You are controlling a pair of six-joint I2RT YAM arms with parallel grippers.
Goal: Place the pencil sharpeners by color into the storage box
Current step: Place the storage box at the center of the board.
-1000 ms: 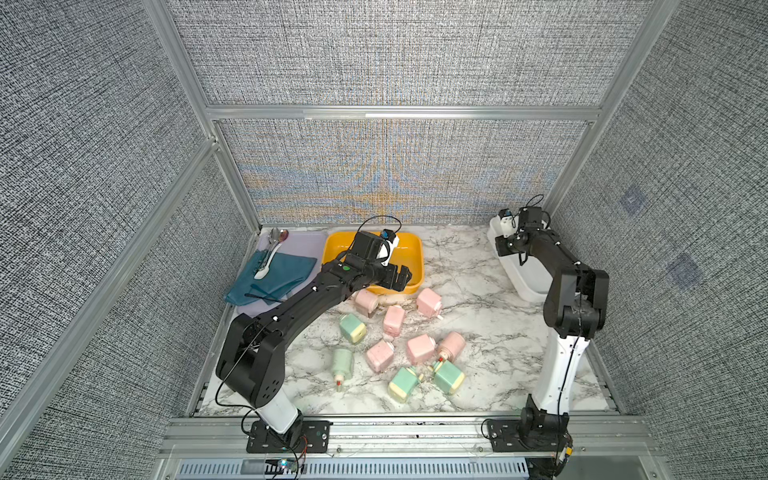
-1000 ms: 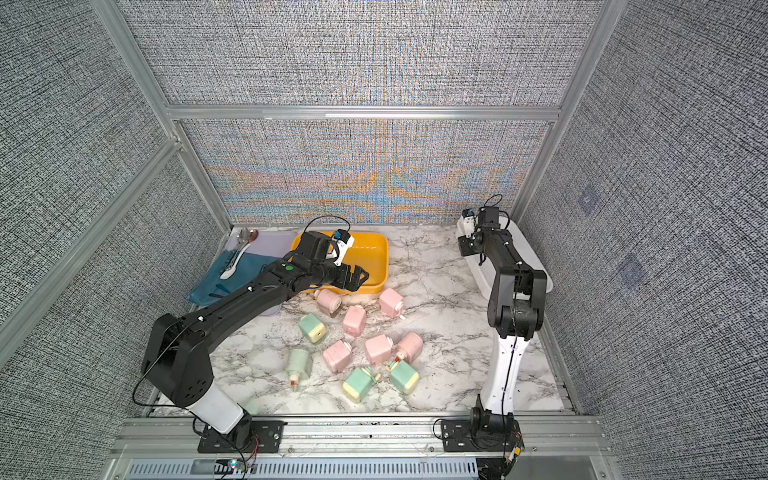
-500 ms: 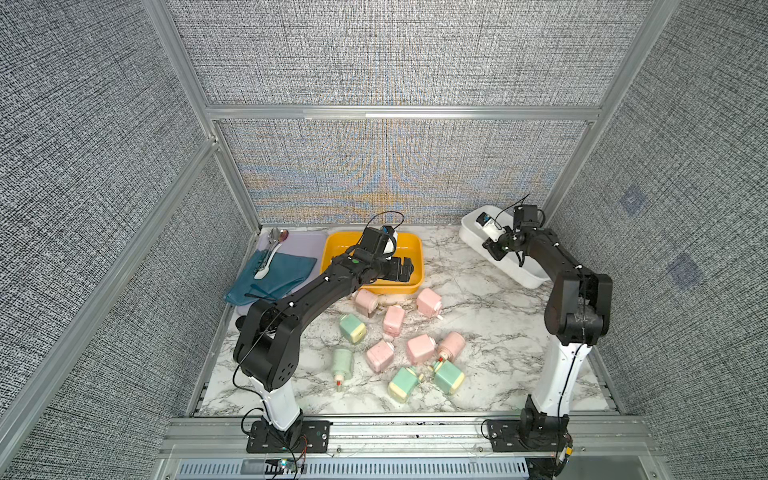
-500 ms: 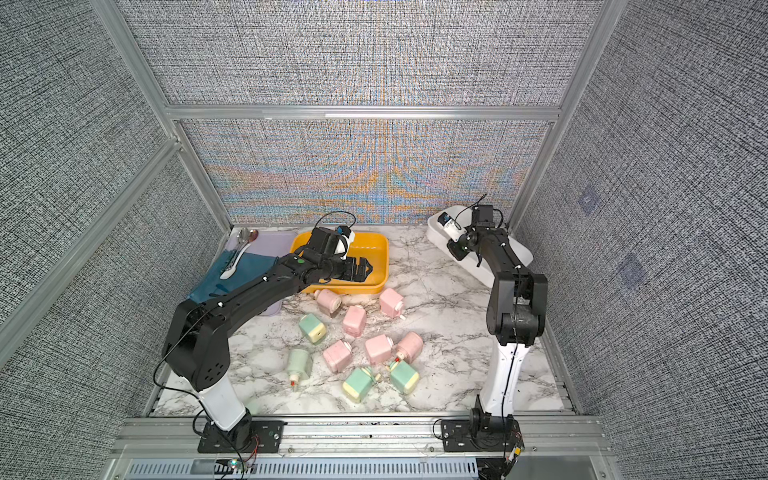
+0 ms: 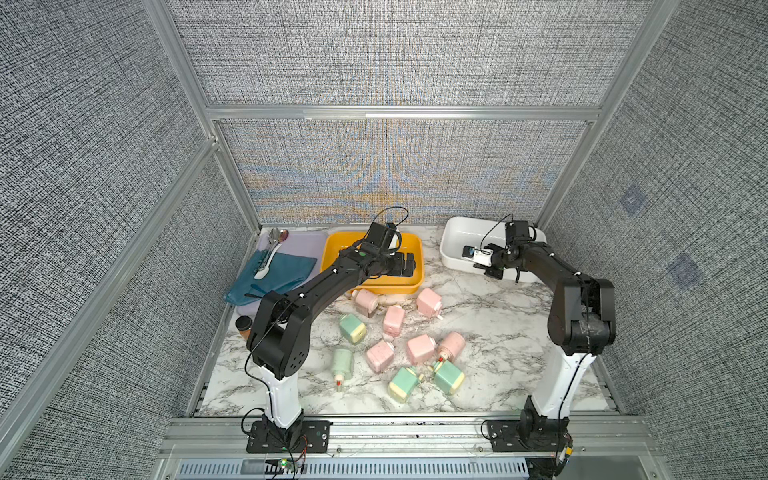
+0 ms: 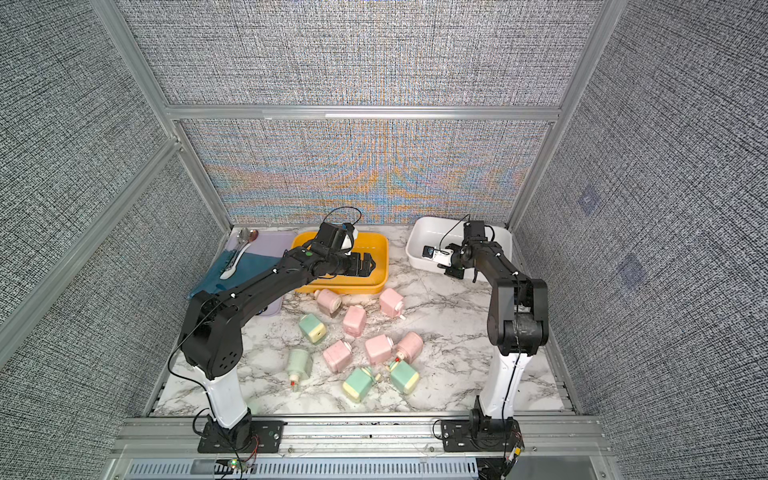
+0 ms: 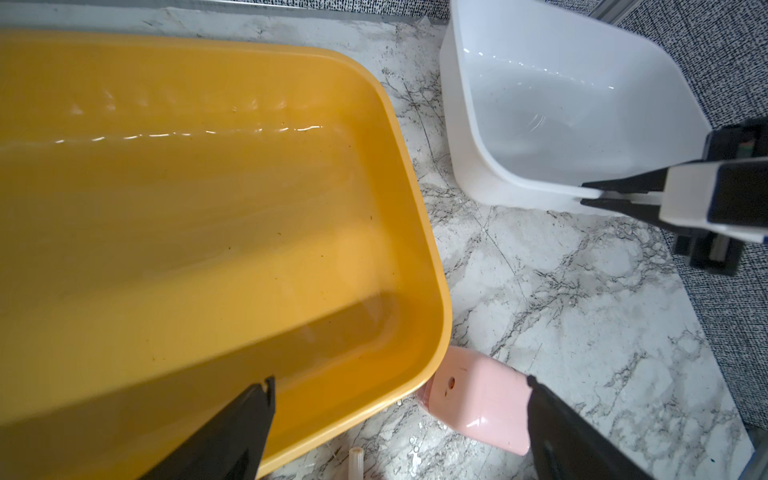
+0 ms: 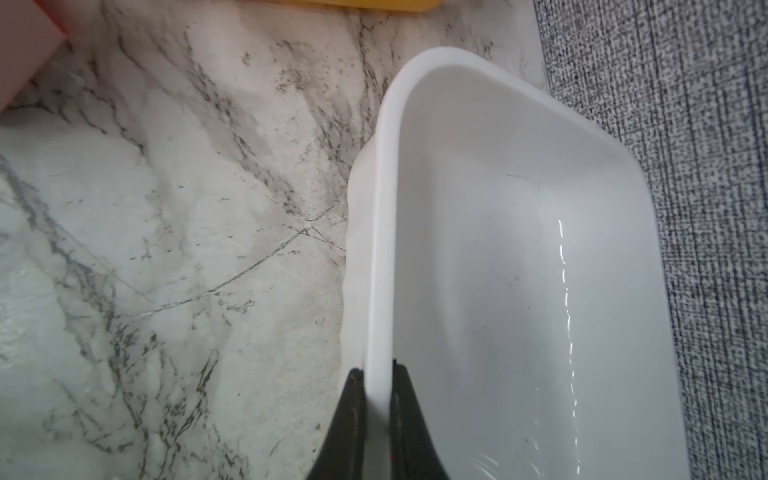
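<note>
Several pencil sharpeners lie loose mid-table, pink ones such as (image 5: 393,320) and mint green ones such as (image 5: 352,328). A yellow storage box (image 5: 328,253) stands at the back. A white storage box (image 5: 457,232) stands to its right. My left gripper (image 5: 409,266) (image 7: 399,380) hovers open over the yellow box's (image 7: 208,187) near right corner. One pink sharpener (image 7: 478,399) lies on the table just outside that corner. My right gripper (image 5: 488,269) (image 8: 378,370) is shut on the white box's near rim (image 8: 380,249). Both boxes hold nothing.
A lilac tray (image 5: 305,241) with a blue cloth (image 5: 278,274) and spoons (image 5: 270,253) sits at the back left. A brown jar with a black lid (image 5: 244,324) stands beside the left arm. Fabric walls close in the back and both sides.
The right gripper has pulled the white box away from the right wall, turning it and shifting it leftward. The left arm has swung slightly right over the yellow box.
</note>
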